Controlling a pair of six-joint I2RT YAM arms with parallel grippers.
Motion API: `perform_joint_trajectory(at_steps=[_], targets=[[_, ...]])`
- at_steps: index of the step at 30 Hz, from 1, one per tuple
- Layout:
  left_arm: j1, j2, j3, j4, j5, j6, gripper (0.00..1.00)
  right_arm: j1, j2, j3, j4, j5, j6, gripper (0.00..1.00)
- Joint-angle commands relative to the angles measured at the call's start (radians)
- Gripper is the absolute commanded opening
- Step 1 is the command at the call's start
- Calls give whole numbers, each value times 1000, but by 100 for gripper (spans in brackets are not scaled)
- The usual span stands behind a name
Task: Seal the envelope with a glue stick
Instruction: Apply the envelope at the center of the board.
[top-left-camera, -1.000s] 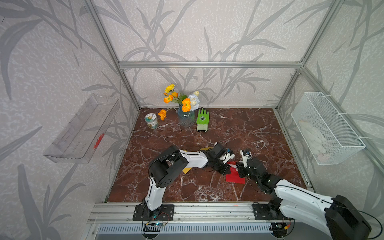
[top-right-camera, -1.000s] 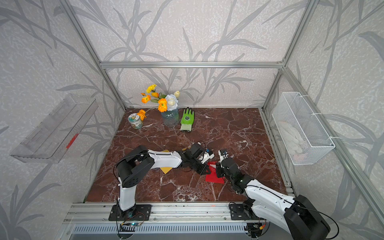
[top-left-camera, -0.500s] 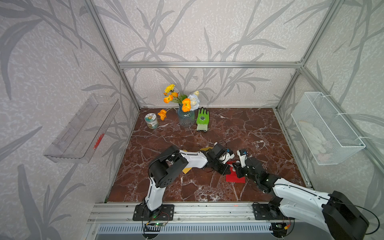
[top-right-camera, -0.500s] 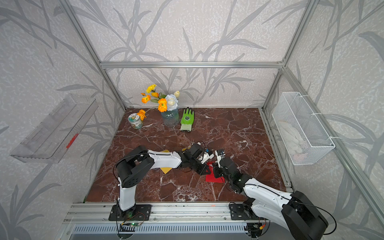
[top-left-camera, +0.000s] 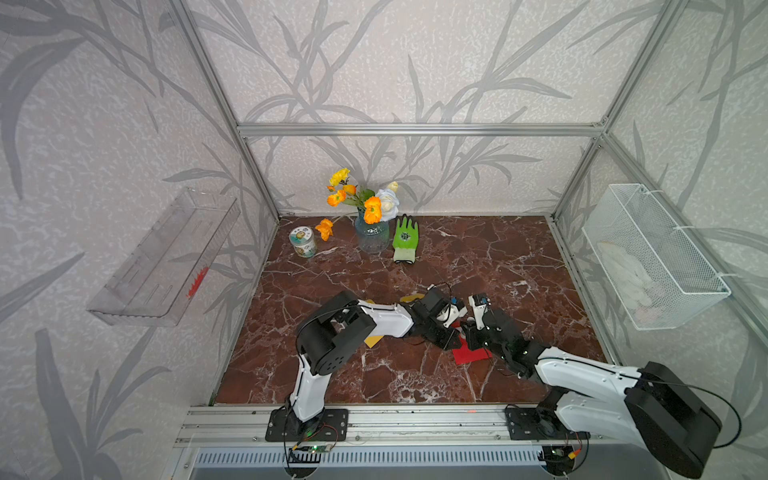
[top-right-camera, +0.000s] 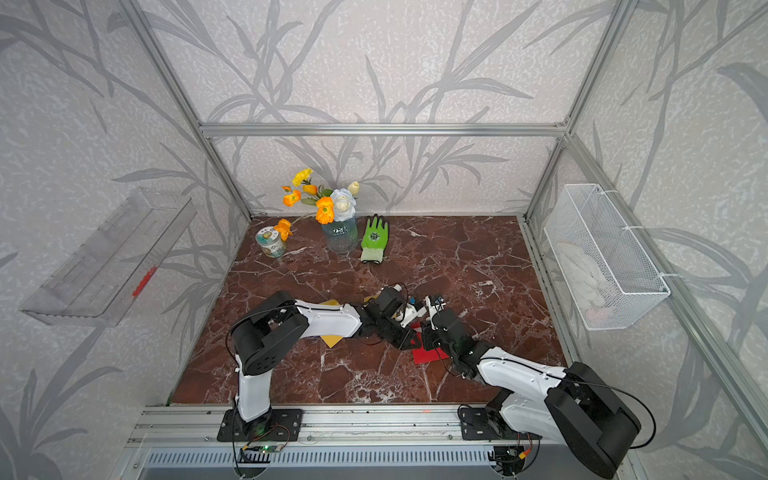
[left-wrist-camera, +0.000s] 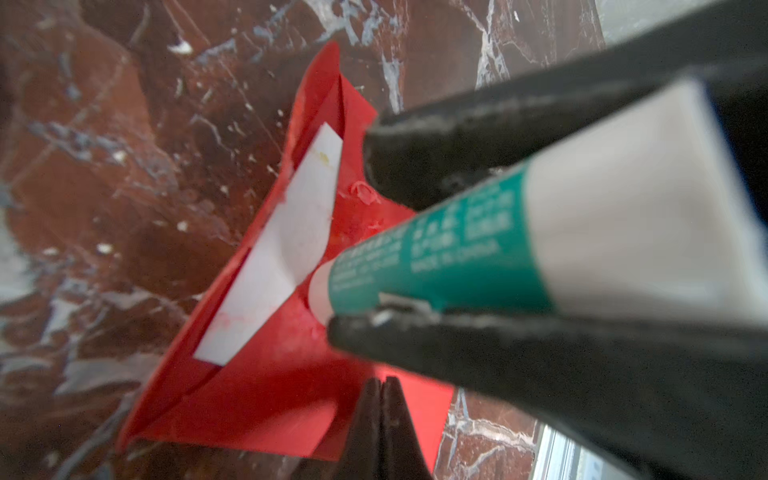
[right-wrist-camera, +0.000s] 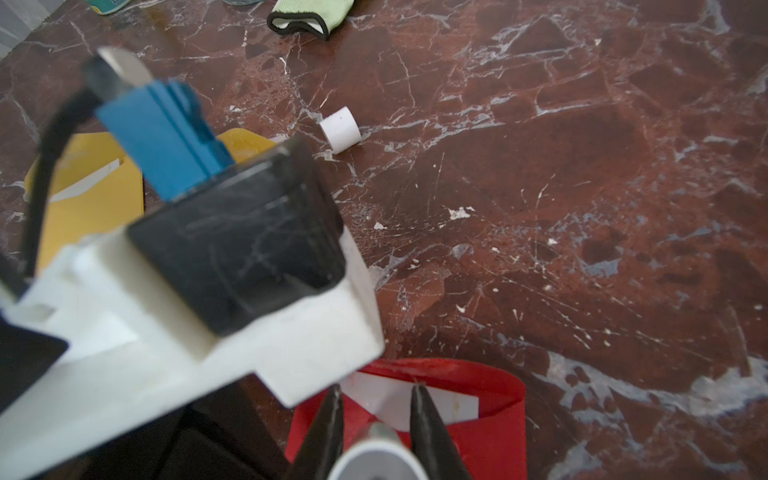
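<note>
Leaf-patterned grey walls enclose the red-brown, white-veined marble bench (top-left-camera: 498, 257); both arms meet near its front middle.

Right pincer (left-wrist-camera: 351, 235): clamped on the small white cylindrical glue stick with teal printed label (left-wrist-camera: 457, 249), one black finger on either side of the tube.

Left pincer (left-wrist-camera: 382, 399): jaws drawn together, tips set down on the flat red paper envelope (left-wrist-camera: 270, 395) (whether any paper is nipped between them cannot be told).

Progress, as judged: the short white round cap (right-wrist-camera: 340, 129) lies on the bench, well apart from the stick; the envelope's flap stands open, its white strip (left-wrist-camera: 282, 249) exposed; pale crumbs on the red paper beside the strip suggest some glue is already laid; the rest of the spreading, folding the flap down and pressing it shut remain.

Orientation: the stick's long axis runs along the right pincer's fingers, slanted down toward the bench, neither upright nor flat; its uncapped white end projects past the fingertips and points at the envelope near the strip's end, seemingly touching the paper; its base points back toward the wrist.

A yellow paper envelope (right-wrist-camera: 91, 199) lies aside, partly under the left arm.
</note>
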Motion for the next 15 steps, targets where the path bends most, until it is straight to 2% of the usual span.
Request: perform_joint_trajectory(at_steps=[1, 10, 15], targets=[[4, 24, -39, -103, -54, 0, 0, 7, 16, 11, -21, 27, -5, 0], [55, -38, -102, -54, -32, -45, 0, 7, -12, 0, -120, 155, 23, 0], [82, -20, -99, -53, -13, -57, 0, 7, -15, 10, -153, 195, 47, 0]])
